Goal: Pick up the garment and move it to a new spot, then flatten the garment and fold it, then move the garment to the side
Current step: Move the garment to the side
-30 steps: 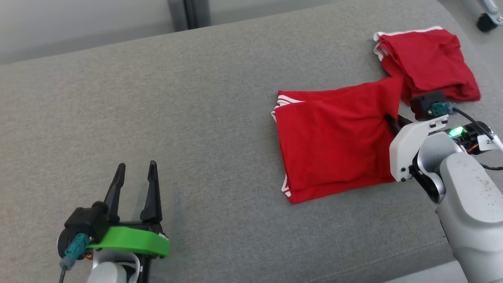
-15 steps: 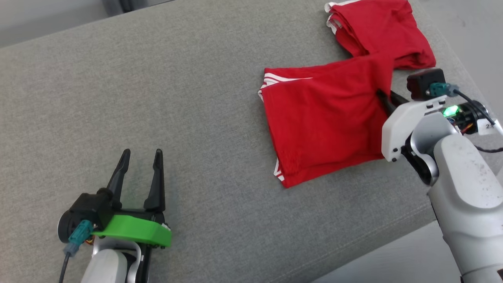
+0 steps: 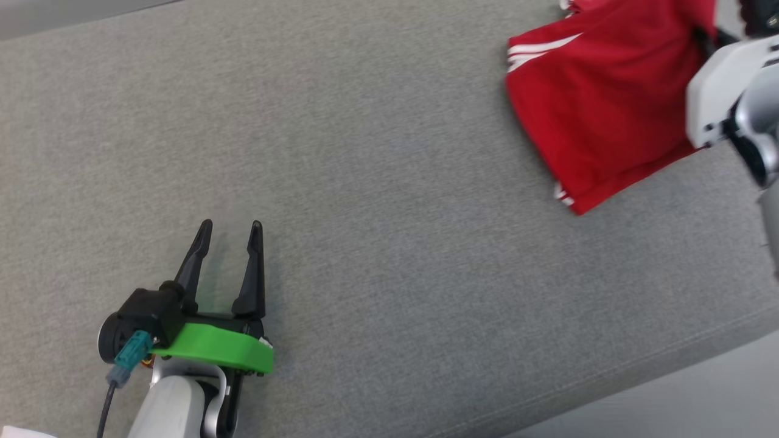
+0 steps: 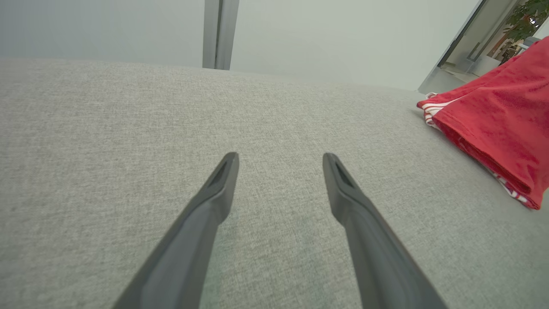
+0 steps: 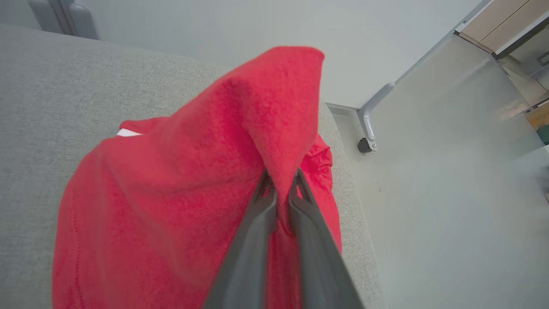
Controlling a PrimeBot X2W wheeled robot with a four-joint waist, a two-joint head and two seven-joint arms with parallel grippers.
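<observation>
Pinching a raised fold of the red garment point(image 5: 171, 193), the right gripper point(image 5: 281, 180) is holding its fingers point(image 5: 253, 240) almost together, with the cloth peaking above the tips and draping down on both sides. The garment, trimmed with white stripes at its edge, is lying at the far right of the grey cushion point(image 3: 389, 213), partly lifted off it. The left gripper point(image 3: 231, 224) is hovering over bare cushion, well apart from the garment, its fingers spread wide and gripping nothing.

I find no readable text, label, brand, number or sign on anything in my camera feeds
</observation>
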